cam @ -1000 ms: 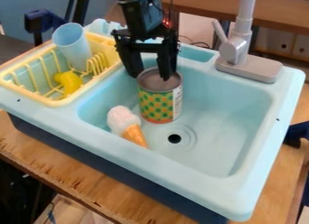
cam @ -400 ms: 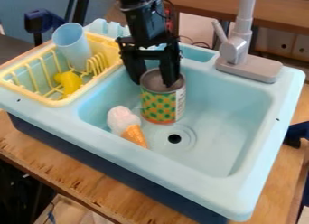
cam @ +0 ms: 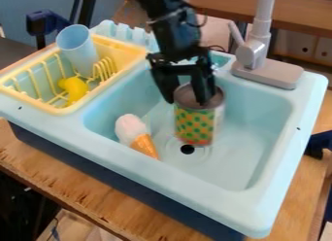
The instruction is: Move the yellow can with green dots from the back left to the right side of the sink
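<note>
Since the dish rack (cam: 126, 53) sits at the sink's (cam: 129, 164) left edge, its side probably props the tilted cup (cam: 77, 48); yellow toy (cam: 75, 89) beside cup. Ice cream cone (cam: 135, 136) leans by basin's front-left wall. Can (cam: 194, 126) upright just behind drain (cam: 187, 149), fingers of the open gripper (cam: 188, 102) astride its left rim, likely to push it to the right; can't tell if base touches floor. Faucet (cam: 269, 74) near back-right corner.

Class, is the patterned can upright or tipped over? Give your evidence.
The can is upright: its round top faces up, above its patterned side.
</note>
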You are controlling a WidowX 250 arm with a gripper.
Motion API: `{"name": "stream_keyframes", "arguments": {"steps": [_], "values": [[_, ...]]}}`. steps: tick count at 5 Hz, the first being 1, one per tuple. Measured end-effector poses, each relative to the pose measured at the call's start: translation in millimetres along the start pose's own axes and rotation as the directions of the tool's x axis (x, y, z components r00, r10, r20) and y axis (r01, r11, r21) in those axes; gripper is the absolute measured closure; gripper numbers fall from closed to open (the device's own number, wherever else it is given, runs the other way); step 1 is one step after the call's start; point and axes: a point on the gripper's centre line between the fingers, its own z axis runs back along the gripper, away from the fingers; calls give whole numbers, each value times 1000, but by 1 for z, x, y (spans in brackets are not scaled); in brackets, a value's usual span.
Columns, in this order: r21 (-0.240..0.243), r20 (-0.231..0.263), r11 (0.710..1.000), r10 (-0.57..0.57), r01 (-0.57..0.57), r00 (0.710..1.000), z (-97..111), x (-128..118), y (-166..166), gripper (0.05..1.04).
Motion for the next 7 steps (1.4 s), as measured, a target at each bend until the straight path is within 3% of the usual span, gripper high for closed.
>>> {"name": "stream_keyframes", "arguments": {"steps": [2,3,4,6,7], "values": [[-61,-43,998,-29,27,999,-19,1,-28,76],[-62,-49,998,1,-4,999,-20,0,-31,76],[-88,-33,995,34,-37,999,-20,2,-35,76],[-200,35,980,4,3,999,1,6,-61,76],[-149,41,989,15,-9,999,9,3,-62,76]]}}
